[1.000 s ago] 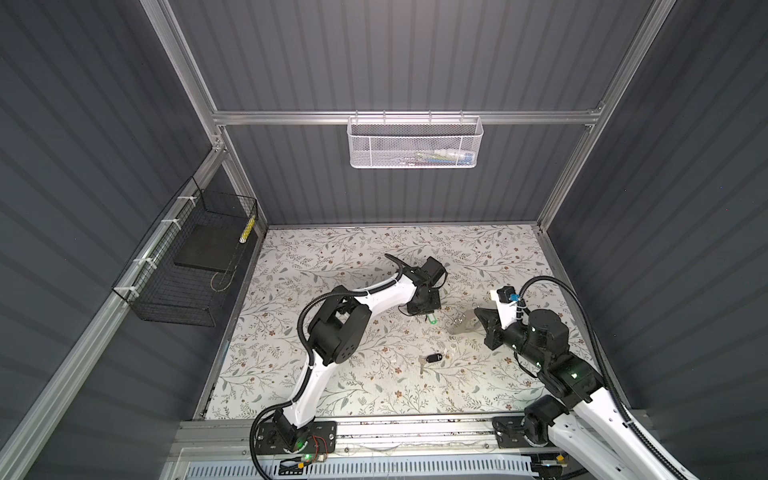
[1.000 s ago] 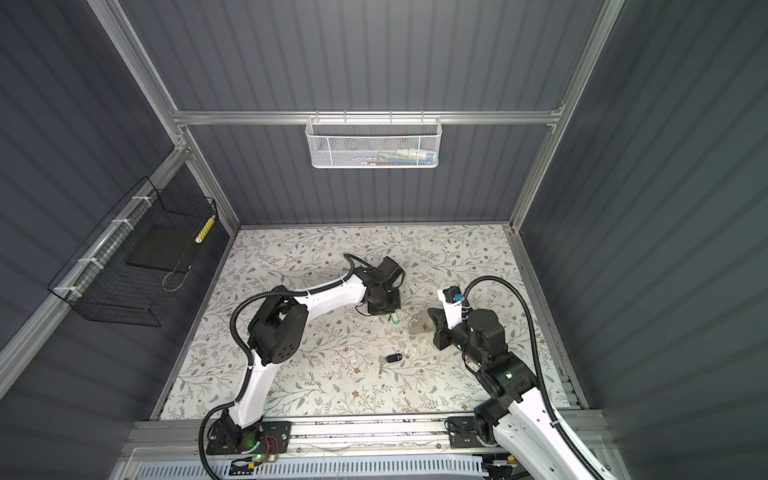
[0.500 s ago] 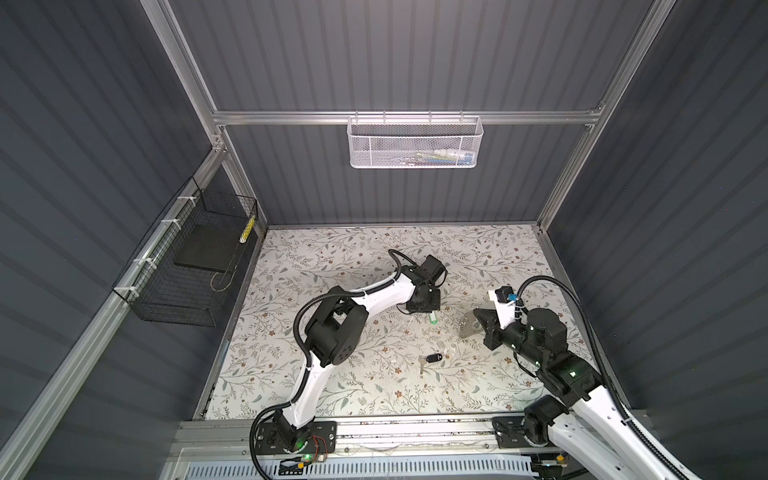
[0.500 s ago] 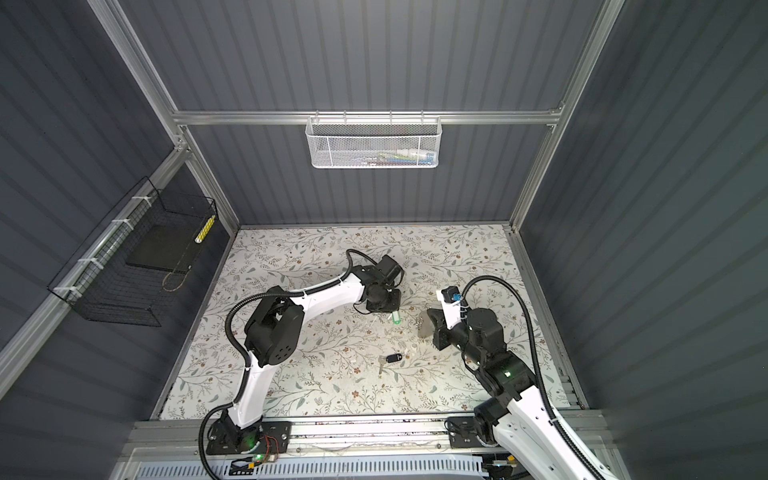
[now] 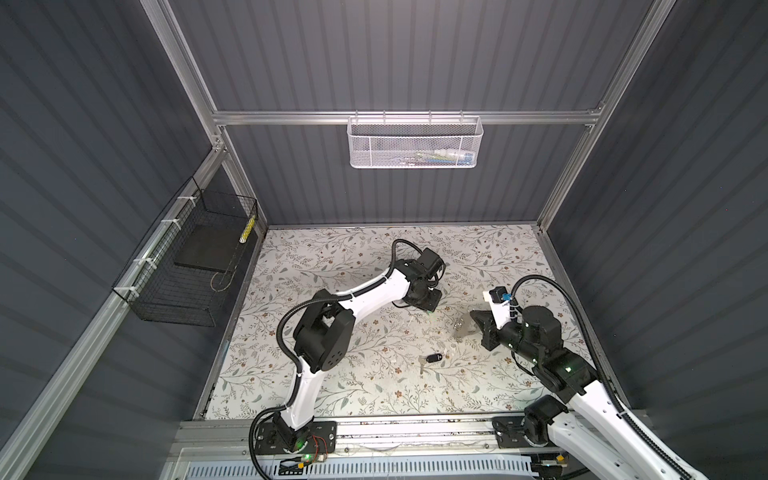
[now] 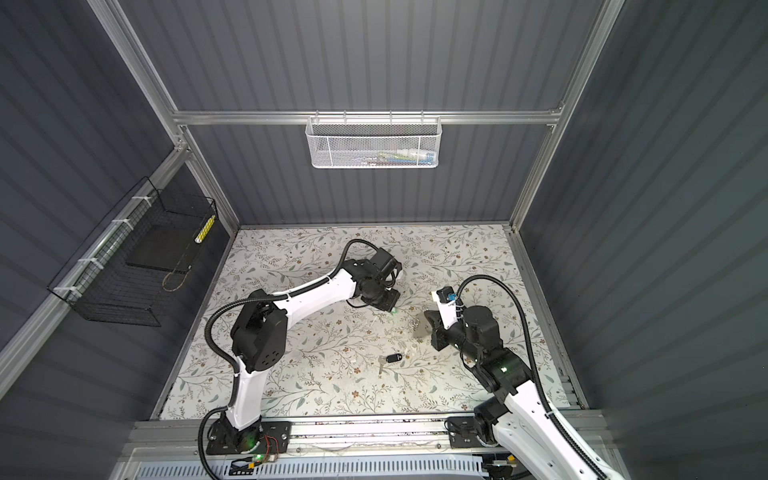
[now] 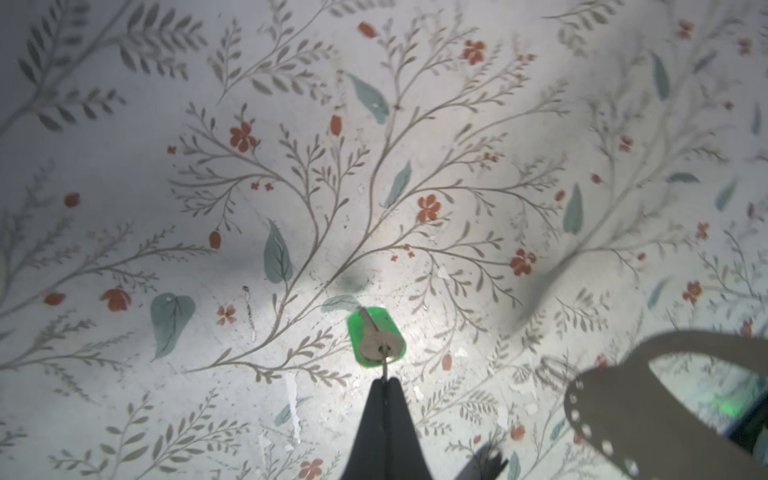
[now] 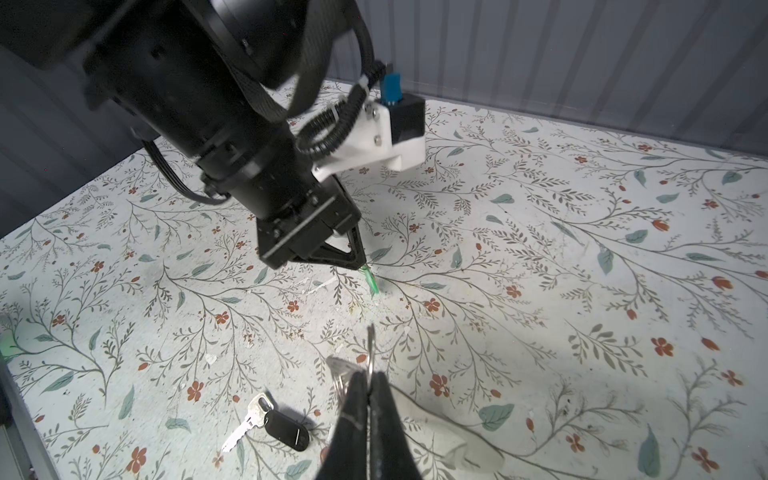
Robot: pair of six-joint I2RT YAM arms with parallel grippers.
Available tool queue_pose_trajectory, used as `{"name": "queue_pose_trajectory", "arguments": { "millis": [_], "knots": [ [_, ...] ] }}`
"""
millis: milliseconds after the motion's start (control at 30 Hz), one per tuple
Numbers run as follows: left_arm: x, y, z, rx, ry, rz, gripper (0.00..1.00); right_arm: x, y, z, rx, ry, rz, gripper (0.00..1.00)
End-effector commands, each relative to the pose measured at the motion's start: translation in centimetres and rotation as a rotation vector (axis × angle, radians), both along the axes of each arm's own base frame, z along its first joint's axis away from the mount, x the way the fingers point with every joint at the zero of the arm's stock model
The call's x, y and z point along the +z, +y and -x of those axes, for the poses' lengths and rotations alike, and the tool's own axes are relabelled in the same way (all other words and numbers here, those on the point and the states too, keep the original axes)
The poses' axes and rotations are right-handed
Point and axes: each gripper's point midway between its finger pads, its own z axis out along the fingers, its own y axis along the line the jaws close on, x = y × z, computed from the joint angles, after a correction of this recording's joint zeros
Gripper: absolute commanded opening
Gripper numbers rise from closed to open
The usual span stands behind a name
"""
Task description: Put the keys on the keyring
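the green-tagged key hangs just below the tips of the left gripper, whose fingers are closed on the thin metal link at the key's head. the silver blade lies flat against its oval tag. in the right wrist view the tag points down toward the floral table; whether its lower end touches the surface cannot be told. the keyring, a flat grey plate with a long slot and a row of small holes along its curved edge, is held off the table near the green-tagged key, between the two arms in both top views. the right gripper has its fingers shut on the plate, which its own camera sees edge-on. the black-tagged key lies loose on the table, apart from both grippers. handling, as a judgement: each key is light and rigid but swings freely on its link, so the tag is likely to sway with any quick move. the link is the sensible hold, since it keeps the attachment point foremost. the plate looks thin, stiff and smooth, and may pivot in a two-finger pinch if pushed off-axis. grip it on the plain edge and leave the hole row clear. the holes are small, so alignment has little margin.
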Motion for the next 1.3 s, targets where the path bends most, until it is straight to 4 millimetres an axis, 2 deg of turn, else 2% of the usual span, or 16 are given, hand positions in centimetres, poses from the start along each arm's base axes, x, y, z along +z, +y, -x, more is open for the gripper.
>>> {"name": "queue_pose_trajectory", "arguments": {
  "millis": [0,200,400,567,633,867,1133,1267],
  "knots": [
    [5.4,-1.1,1.0,-0.214,-0.145,0.115,0.0,1.6,0.7,-0.1,0.054,-0.037,0.008,0.0],
    [8.9,-1.0,3.7,-0.439,-0.27,0.228,0.0,1.8,0.5,-0.2,0.057,-0.054,0.046,0.0],
    [11.5,-0.4,6.9,-0.606,-0.308,0.335,0.0,2.3,1.9,0.5,0.166,-0.077,0.046,0.0],
    [12.3,0.5,8.7,-0.668,-0.336,0.37,0.0,2.0,3.0,1.1,0.256,-0.061,0.067,0.0],
    [11.7,1.1,9.6,-0.693,-0.329,0.378,0.0,2.1,3.4,1.5,0.295,-0.069,0.072,0.0],
    [12.5,1.9,11.8,-0.769,-0.355,0.44,0.0,3.0,4.9,3.3,0.447,-0.174,0.073,0.0],
    [12.7,1.9,12.8,-0.774,-0.322,0.496,0.0,3.2,6.0,4.6,0.529,-0.269,0.087,0.0],
    [12.8,1.8,13.1,-0.773,-0.307,0.518,0.0,2.8,6.1,4.6,0.529,-0.291,0.127,0.0]
  ]
}}
